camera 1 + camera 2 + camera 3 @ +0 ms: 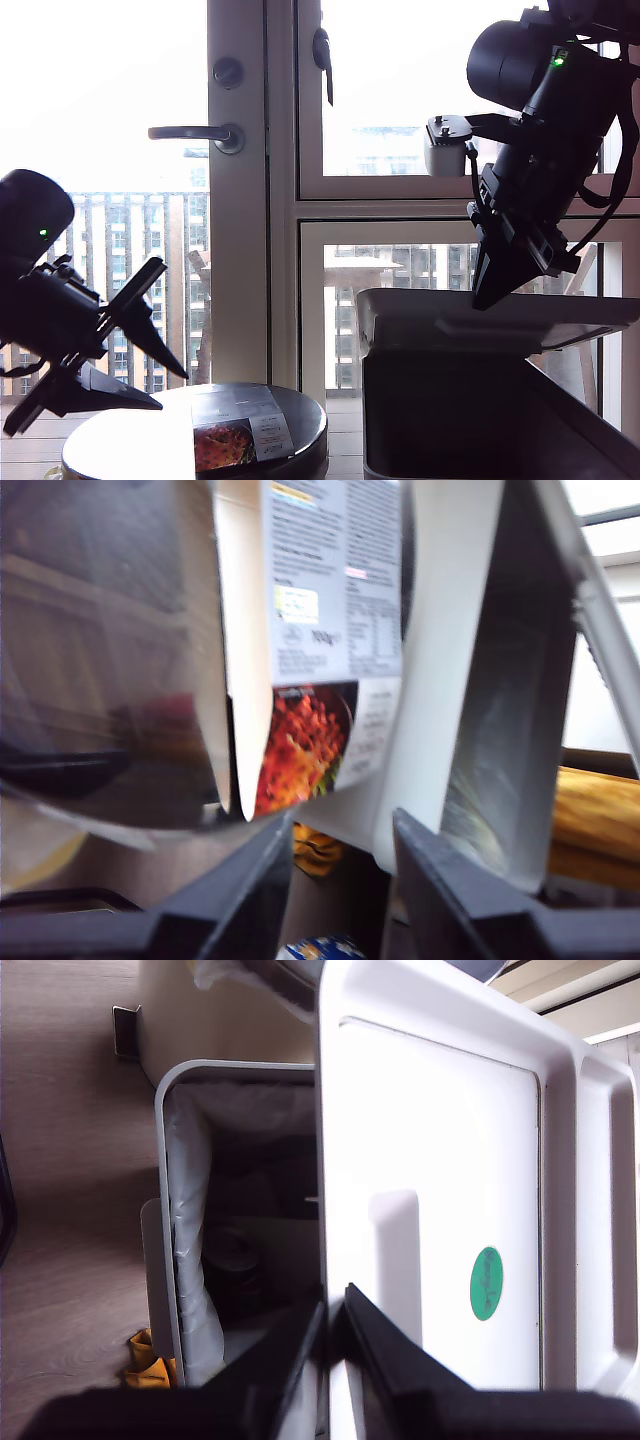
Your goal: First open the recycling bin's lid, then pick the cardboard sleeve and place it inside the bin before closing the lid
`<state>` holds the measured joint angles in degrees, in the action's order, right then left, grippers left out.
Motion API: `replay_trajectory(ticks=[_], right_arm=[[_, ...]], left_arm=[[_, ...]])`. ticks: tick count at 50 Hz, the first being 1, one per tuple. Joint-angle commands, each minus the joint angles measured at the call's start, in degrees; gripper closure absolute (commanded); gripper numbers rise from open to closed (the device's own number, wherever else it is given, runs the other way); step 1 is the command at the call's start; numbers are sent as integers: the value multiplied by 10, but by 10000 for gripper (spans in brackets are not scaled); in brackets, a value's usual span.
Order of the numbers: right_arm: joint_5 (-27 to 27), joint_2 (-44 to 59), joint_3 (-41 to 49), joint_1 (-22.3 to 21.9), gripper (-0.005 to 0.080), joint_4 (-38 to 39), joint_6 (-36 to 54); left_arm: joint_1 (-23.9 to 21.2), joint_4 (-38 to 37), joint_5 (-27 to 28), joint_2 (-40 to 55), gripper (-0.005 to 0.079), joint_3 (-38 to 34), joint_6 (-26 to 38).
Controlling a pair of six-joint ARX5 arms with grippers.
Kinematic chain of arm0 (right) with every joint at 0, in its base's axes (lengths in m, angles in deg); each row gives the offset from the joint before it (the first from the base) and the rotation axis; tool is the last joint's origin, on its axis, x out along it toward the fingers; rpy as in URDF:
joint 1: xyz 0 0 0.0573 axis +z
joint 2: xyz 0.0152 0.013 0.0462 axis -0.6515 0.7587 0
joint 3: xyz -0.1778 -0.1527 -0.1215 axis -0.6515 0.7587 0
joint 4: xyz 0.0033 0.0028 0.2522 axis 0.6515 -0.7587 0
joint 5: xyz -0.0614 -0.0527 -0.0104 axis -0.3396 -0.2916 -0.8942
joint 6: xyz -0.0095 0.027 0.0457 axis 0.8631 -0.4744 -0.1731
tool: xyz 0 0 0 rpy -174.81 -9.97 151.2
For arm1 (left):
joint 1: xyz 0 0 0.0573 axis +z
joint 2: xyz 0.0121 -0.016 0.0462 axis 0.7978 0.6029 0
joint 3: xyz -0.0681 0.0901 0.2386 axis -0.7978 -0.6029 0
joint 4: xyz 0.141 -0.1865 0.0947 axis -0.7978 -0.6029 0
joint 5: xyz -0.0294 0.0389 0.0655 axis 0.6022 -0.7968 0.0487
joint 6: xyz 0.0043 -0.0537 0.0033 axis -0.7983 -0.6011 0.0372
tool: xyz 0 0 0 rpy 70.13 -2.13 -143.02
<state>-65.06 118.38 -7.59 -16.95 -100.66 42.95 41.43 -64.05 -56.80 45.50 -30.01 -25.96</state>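
- The cardboard sleeve (240, 430) lay on the round table (110, 450), at the table's near edge in the exterior view, with its orange-red picture facing the camera.
- The first gripper (150, 385) stood at the exterior view's left, its jaws spread apart and holding nothing, just beside the sleeve but apart from it. In the first wrist view the sleeve (320, 660) was in front of the gripper (340, 850).
- Risk: the sleeve was light and the table top looked glossy, so a push from one jaw could slide it over the edge.
- Further back, the second gripper (497, 290) pinched the rim of the lid (500, 320), jaws closed on the thin edge, as the second wrist view showed (330, 1315).
- The lid was raised only partly over the recycling bin (450, 420).
- Risk: the narrow hold could slip, and the lid would probably fall shut before the sleeve came.
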Motion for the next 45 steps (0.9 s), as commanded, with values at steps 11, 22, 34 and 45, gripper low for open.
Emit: replay_trajectory(ticks=[11, 22, 34, 45], right_arm=[[4, -1, -6, 1, 765, 21, -11], [3, 0, -6, 1, 765, 20, -10], [3, -1, -6, 1, 765, 20, -10], [4, 0, -6, 1, 765, 21, -11]], left_arm=[[-8, -76, -35, 22, 275, 71, 31], [-26, -114, -41, 64, 275, 106, 30], [-49, -122, -49, 95, 275, 130, 30], [-57, -128, -83, 99, 276, 138, 34]])
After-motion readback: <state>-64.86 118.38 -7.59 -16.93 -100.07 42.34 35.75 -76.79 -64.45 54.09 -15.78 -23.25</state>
